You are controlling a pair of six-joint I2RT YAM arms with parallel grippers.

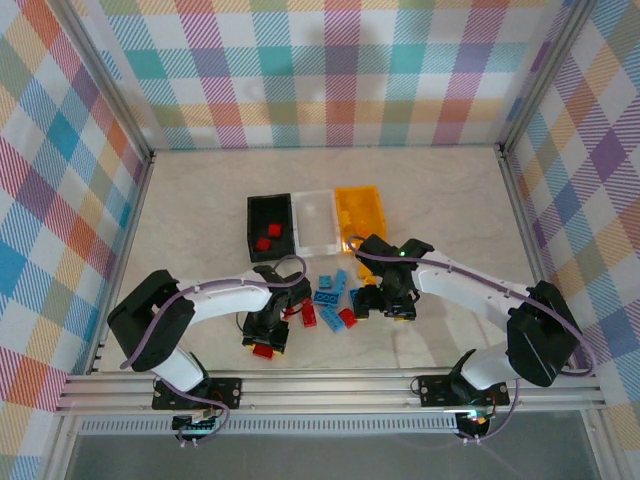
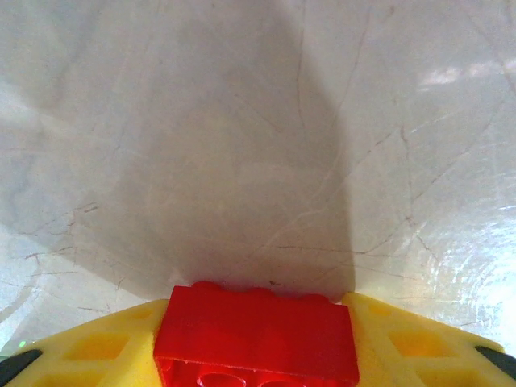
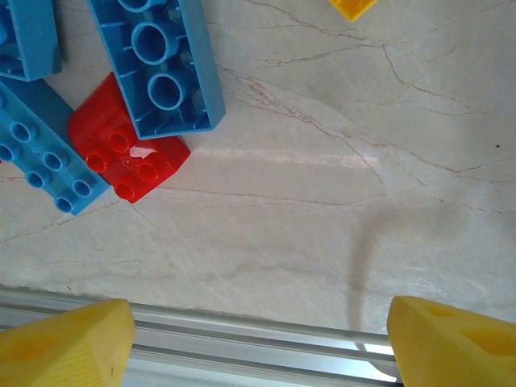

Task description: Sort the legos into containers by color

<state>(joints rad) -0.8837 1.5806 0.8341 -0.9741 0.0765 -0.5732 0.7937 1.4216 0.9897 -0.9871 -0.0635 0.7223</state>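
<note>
Aluminium rail [image 1: 330, 383] fronts veined pale tabletop [image 1: 200, 200], legos [image 1: 328, 297] scattered, plaid panels [image 1: 330, 70] around.

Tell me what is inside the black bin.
In the black bin lie a red brick and a second red brick, nothing else visible. Its near wall may cover a strip of floor.

Left arm [image 1: 225, 296] and right arm [image 1: 470, 285]: 2 white arms with black joints.
Each has smooth white tubes, chunky black joints, a thin purple-grey cable [image 1: 290, 260] looping along it, and yellow plastic fingers [image 2: 89, 347] with square dents.
</note>
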